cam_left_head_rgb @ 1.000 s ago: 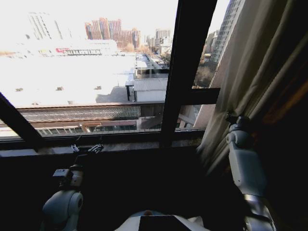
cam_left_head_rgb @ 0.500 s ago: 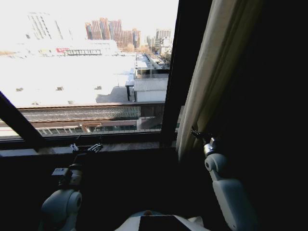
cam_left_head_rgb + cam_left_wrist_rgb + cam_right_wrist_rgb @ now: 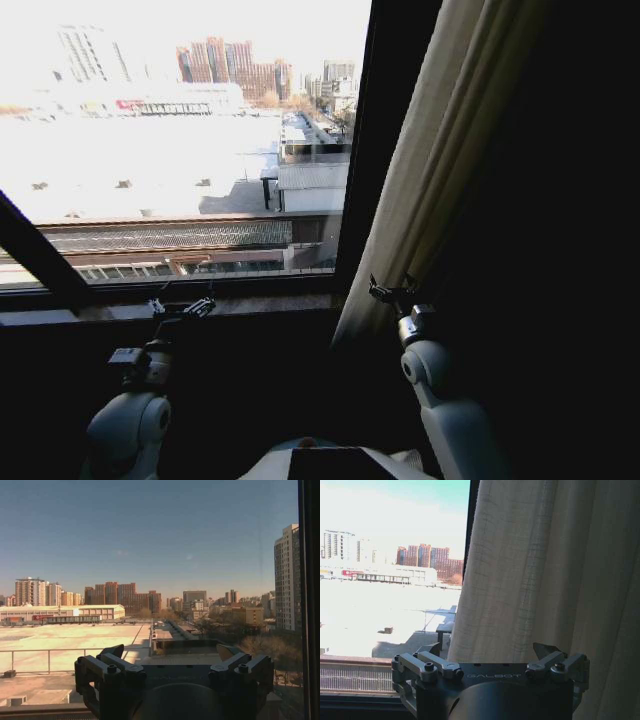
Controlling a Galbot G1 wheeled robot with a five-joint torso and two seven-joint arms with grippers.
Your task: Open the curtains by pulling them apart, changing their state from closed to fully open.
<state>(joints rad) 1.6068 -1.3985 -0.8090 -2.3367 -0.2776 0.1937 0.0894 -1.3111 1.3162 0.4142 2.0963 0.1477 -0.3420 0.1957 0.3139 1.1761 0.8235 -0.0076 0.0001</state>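
In the head view, the window (image 3: 190, 150) is showing bare glass across the left and centre of the frame, so the opening is looking largely done on that side, while the curtain (image 3: 440, 170) is hanging as a cream, pleated band running from the upper right down toward the lower centre, beside the dark frame bar (image 3: 375, 150); judging from this, some gathering toward the right edge may be left. The right gripper (image 3: 392, 292) is sitting at the lower centre-right, at the curtain's lower edge, with its fingers spread and nothing pinched. The left gripper (image 3: 182, 308) is waiting at the lower left near the sill (image 3: 250, 300), its fingers also parted. In the left wrist view, the left gripper (image 3: 172, 652) is standing spread at the bottom of the frame, facing open sky and city roofs, with no fabric ahead of it. In the right wrist view, the right gripper (image 3: 490, 652) is spreading wide at the bottom, and the curtain (image 3: 540, 570) is filling the right two thirds, sheer, woven, falling in long vertical folds just beyond the fingers.
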